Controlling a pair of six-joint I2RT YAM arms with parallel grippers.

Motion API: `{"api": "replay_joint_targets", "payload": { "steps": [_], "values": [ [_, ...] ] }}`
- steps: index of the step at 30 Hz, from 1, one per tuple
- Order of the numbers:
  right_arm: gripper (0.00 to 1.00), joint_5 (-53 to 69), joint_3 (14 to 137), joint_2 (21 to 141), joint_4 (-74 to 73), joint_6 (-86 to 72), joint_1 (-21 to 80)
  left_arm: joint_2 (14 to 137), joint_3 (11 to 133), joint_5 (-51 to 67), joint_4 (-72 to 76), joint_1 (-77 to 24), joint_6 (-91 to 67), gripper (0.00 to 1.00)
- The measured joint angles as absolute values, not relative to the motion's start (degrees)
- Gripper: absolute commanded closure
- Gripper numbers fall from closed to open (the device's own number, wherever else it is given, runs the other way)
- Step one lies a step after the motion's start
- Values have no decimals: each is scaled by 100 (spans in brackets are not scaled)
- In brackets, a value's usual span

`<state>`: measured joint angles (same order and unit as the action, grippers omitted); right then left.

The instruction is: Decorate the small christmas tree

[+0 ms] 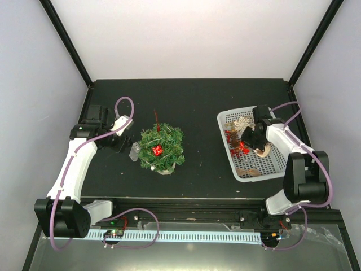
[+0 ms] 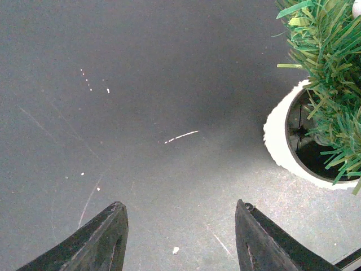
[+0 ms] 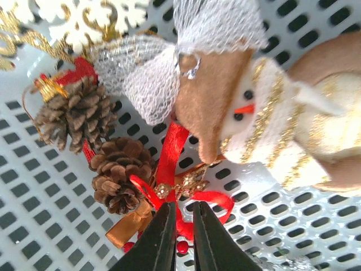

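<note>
While reaching down into a white plastic mesh basket [image 1: 265, 169], well to the right of the small christmas tree [image 1: 169, 140], pinching a loop of red ribbon [image 3: 172, 152] with the right gripper [image 3: 183, 208]: jaws drawn almost together on the ribbon, only a thin slit between them. Crowded around that ribbon inside the basket: two brown pine cones [image 3: 117, 176], a felt snowman [image 3: 254, 113] with tan hat, orange nose and gold-striped white body, a puff of white netting [image 3: 214, 25], a white-and-gold snowflake [image 3: 90, 22].

Near the middle of the black desk [image 1: 197, 96]: the tree itself, upright, bushy dark-green needles above a cream-white round pot [image 2: 276, 141]. Hanging on its near side, a small shiny red gift-box ornament [image 1: 158, 150]; rising from its crown, a thin red strand [image 1: 157, 117].

Just left of the tree: left gripper [image 2: 180, 204], low over bare desk, jaws spread apart, gripping nothing, clear of the pot. Between that gripper and the tree, a small pale shiny object [image 1: 134, 151], too small to identify. From the left wrist, pot and needles at upper right, pale scratches and specks across the dark surface ahead of the fingertips. Both white arms [image 1: 73, 164] trailing loops of lilac cable [image 1: 127, 101].
</note>
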<state>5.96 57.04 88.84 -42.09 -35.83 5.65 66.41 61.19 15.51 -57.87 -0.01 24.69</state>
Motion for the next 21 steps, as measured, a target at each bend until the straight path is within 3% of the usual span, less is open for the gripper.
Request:
{"api": "replay_joint_targets", "payload": {
  "steps": [12,21],
  "values": [
    [88,200,5935,8672,-4497,-3472,121,6650,6080,1566,-5787,-1,2467,47],
    [79,633,5878,8694,-4423,-3245,126,6707,6047,1568,-5787,-1,2467,47]
  ]
}}
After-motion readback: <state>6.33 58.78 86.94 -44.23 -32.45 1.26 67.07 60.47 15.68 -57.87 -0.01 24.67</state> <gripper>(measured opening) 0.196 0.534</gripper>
